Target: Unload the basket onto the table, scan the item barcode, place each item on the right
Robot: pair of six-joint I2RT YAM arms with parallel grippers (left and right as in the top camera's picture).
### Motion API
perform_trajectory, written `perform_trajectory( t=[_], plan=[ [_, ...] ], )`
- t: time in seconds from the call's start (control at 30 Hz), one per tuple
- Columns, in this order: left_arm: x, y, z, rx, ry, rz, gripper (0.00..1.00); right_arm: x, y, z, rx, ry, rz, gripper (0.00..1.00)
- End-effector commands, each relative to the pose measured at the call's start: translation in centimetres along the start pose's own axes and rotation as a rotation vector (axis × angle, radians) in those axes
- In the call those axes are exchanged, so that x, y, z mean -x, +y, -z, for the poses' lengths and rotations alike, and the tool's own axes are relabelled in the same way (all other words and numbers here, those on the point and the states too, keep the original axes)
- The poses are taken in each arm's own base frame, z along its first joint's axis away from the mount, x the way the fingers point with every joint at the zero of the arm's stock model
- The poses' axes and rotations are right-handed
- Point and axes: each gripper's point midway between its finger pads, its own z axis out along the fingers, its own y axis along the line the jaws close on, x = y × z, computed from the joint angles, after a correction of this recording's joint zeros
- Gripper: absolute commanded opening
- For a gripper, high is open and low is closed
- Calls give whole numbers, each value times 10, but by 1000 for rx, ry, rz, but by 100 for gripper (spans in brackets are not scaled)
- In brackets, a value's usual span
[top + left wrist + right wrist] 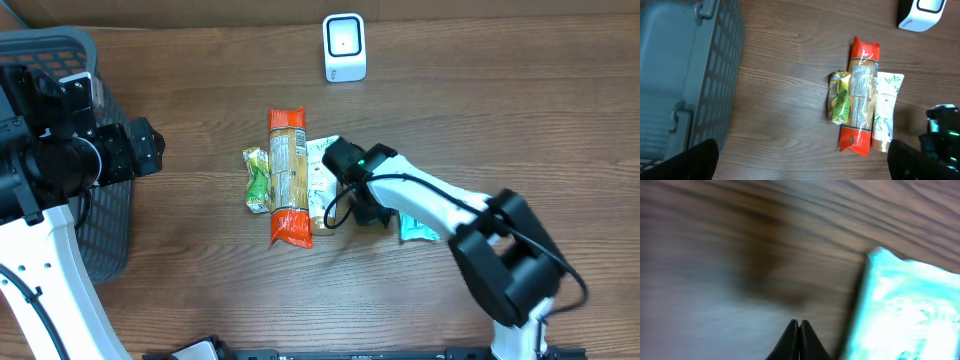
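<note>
Right end effector [799, 330]: fingers pressed together to a point just above the tabletop [715, 240]. I see nothing pinched between them.
Left end effector [801, 147]: fingers spread wide, holding nothing, hanging near the basket [685, 75].
Teal packet [900, 310]: I take this to be the item to scan. In the right wrist view it lies flat just to the right of the closed fingertips, with a strip of bare wood between.
Packet axis: its near edge runs roughly parallel to the fingers. I cannot judge the full long axis, because only part of the packet is in frame.
Other items: long orange-ended packet [287, 178], green packet [258, 180] and white tube [320, 175] lie side by side, on the opposite side of the right end effector from the teal packet.
Scanner [344, 47]: stands well beyond the right end effector, past the row of items.
Nearer arm: the right. The left end effector is well apart from every item.
Coming move (my judgement): spread the fingers, shift sideways onto the packet edge, then close on it.
Hidden or unclear: the right wrist view is heavily blurred, so no print or barcode is legible. In the overhead view the right arm covers most of the teal packet and its own fingertips.
</note>
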Motion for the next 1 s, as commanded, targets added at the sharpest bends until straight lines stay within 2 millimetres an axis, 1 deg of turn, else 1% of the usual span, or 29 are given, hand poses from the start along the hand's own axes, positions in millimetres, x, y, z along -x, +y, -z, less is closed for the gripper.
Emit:
perform_trajectory(
  t=[0.0,0.07,0.13,0.2,0.3,0.33,0.47,0.6,0.8,0.97],
  plan=[
    [1,-1,0,-10,-2,-17,100,19,37,74,306,-121,-27,4],
    [1,-1,0,-10,-2,-16,99,22,32,88,317,-155,-38,4],
    [1,-1,0,-10,-2,-16,100,21,18,88,264,-161,-52,5],
    [1,-1,0,-10,-2,-16,100,18,4,82,182,-149,-59,25],
    [1,-1,0,-10,-2,-16,99,12,-9,71,97,-121,-60,55],
    [1,-1,0,-10,-2,-16,100,9,-14,67,67,-105,-67,79],
    [1,-1,0,-10,-2,-16,99,2,-16,61,58,-77,-114,99],
    [1,-1,0,-10,-2,-16,99,-4,-21,55,47,-51,-120,100],
    [1,-1,0,-10,-2,-16,100,-17,-21,37,41,-21,-114,100],
    [1,-1,0,-10,-2,-16,100,-18,-32,35,-17,-27,-116,100]
  ],
)
